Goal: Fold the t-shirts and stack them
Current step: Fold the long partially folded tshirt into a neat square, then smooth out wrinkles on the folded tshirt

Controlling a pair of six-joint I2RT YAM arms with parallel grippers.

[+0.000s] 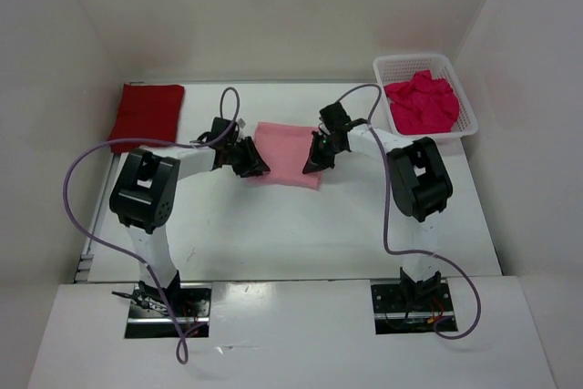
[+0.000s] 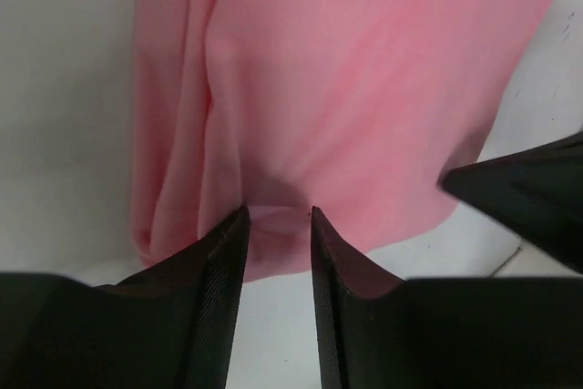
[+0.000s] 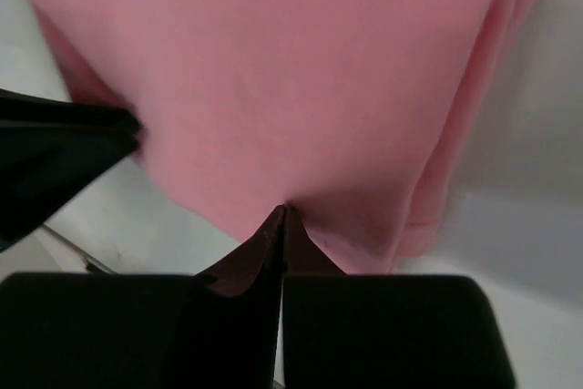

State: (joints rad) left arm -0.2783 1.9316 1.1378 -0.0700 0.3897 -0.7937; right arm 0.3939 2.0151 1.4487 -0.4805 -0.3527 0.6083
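Observation:
A light pink t-shirt [image 1: 287, 152], folded into a near-square, lies flat at the table's middle. My left gripper [image 1: 258, 168] is at its near left corner, open. Its jaws stand apart with the shirt's hem [image 2: 273, 234] lying between the tips [image 2: 278, 211]. At the near right corner my right gripper [image 1: 312, 167] is shut, its tips [image 3: 284, 209] pinched on the pink edge, where the cloth [image 3: 301, 88] puckers. A dark red t-shirt [image 1: 148, 114] lies folded at the far left. The crimson t-shirt [image 1: 421, 102] sits crumpled in a basket.
The white lattice basket [image 1: 410, 61] stands at the table's far right corner. White walls close in the back and both sides. Purple cables loop from both arms over the near part of the table [image 1: 273, 225].

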